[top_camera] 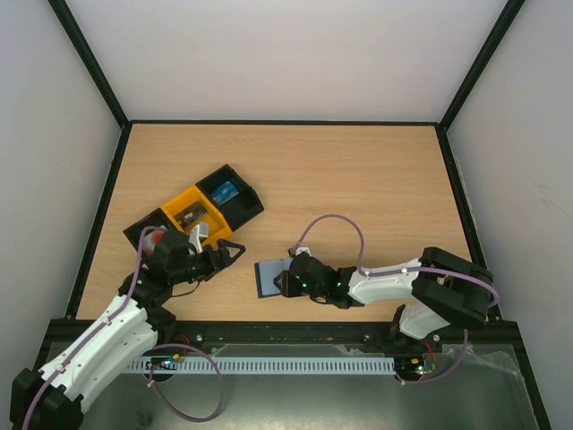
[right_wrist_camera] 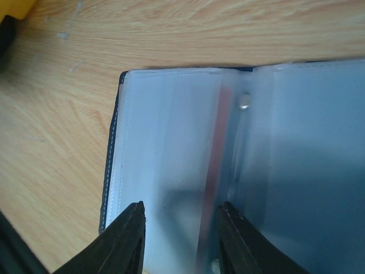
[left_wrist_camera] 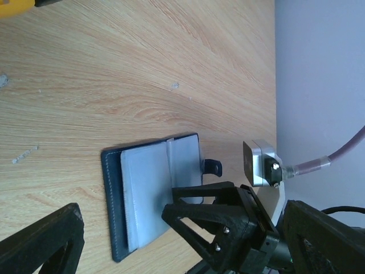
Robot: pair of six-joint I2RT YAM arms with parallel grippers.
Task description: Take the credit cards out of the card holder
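Right end effector [right_wrist_camera: 181,206] nearest, fingers part-spread astride a clear sleeve of the card holder [right_wrist_camera: 171,114], nothing gripped that we can see; holder lies open and flat on the worktop [top_camera: 358,179], in front of the right arm; left end effector [top_camera: 230,253] wide open, empty, beside the trays; we judge the task partly done: blue card [top_camera: 226,190] in the black tray [top_camera: 253,202], dark card [top_camera: 190,215] in the yellow tray [top_camera: 177,199]; a red edge [right_wrist_camera: 212,171] in the sleeve suggests one card left; light wood worktop, plain white walls, black frame.
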